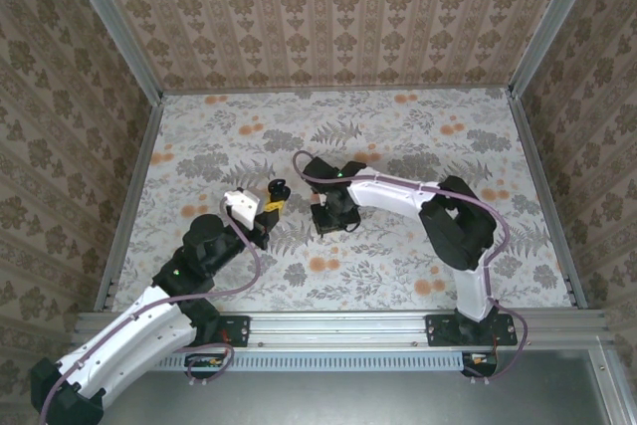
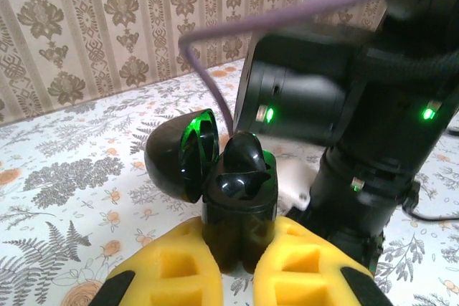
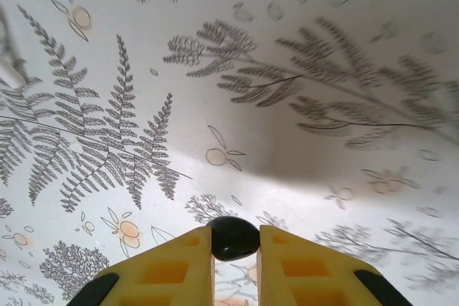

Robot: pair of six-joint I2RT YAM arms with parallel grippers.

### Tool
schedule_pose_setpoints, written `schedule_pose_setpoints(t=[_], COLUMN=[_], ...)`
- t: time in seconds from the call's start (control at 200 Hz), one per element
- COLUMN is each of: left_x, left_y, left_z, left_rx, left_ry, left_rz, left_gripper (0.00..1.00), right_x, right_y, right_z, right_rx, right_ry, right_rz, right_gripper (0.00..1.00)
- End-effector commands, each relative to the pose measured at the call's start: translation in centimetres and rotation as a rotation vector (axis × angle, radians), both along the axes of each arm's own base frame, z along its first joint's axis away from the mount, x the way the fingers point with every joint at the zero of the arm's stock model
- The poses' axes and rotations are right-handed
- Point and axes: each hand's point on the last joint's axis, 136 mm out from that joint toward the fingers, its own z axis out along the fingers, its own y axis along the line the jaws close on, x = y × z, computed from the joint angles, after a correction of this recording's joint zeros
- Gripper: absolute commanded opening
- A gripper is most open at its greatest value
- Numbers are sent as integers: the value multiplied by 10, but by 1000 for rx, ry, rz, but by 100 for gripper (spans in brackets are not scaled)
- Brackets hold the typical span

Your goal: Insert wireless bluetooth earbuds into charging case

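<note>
Gripped open charging case (image 2: 240, 209) in closed left jaws, one earbud (image 2: 247, 154) poking from it above them; pinched second earbud (image 3: 231, 238) between right jaws, over tabletop (image 3: 287, 91).

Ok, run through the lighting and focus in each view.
Top external: even light, sharp, walls splayed by the wide lens. Left wrist: a green glow reflects in the lid of the charging case; the right arm and cable behind are blurred. Right wrist: a soft shadow lies on the tablecloth beyond the glossy earbud; the far pattern blurs.
</note>
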Motion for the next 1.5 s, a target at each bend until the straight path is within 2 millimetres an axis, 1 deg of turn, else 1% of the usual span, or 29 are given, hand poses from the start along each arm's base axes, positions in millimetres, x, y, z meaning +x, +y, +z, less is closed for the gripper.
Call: schedule_pose_setpoints(t=[0.0,0.2,0.4,0.525,0.64,0.67,0.725,0.73,0.74,0.775,0.87,0.93,1.025,1.09,1.1,1.125,1.325,1.495], left_x=[0,4,11,17,21,22,24,25,25,27,30,31,33,33,34,34,33,32], left_y=[-4,-13,-28,-39,-52,-55,-61,-62,-63,-65,-72,-77,-83,-86,-86,-87,-92,-93], left_z=[5,9,12,17,21,22,23,24,25,27,33,37,38,38,38,38,39,40], left_rx=[-45,-62,-81,-86,-74,-73,-68,-69,-69,-73,-88,-93,-89,-91,-91,-94,-118,-127], left_ry=[-1,1,18,14,7,3,-3,-5,-5,-11,-17,-19,-14,-11,-11,-8,6,12], left_rz=[-19,-40,-70,-84,-98,-101,-104,-103,-103,-102,-103,-108,-114,-114,-113,-115,-123,-124], left_gripper=[0,0,0,0,0,0,0,0,0,0,0,0,0,0,0,0,0,0], right_x=[10,17,20,21,22,22,24,22,21,21,20,19,19,18,20,21,25,26], right_y=[-24,-41,-51,-50,-48,-47,-44,-45,-45,-44,-39,-35,-33,-32,-31,-30,-28,-24], right_z=[34,79,133,167,194,200,204,210,216,222,232,234,239,238,242,243,248,248], right_rx=[-49,-40,41,124,192,206,222,234,247,265,298,310,320,316,329,335,347,345], right_ry=[-126,-270,-423,-511,-574,-589,-605,-618,-631,-649,-687,-699,-713,-714,-729,-738,-781,-786], right_rz=[1,-22,-45,-61,-68,-69,-63,-65,-67,-63,-45,-34,-26,-18,-21,-19,-16,-1], right_gripper=[19,20,20,21,21,21,21,21,21,21,21,21,21,21,21,21,21,21])
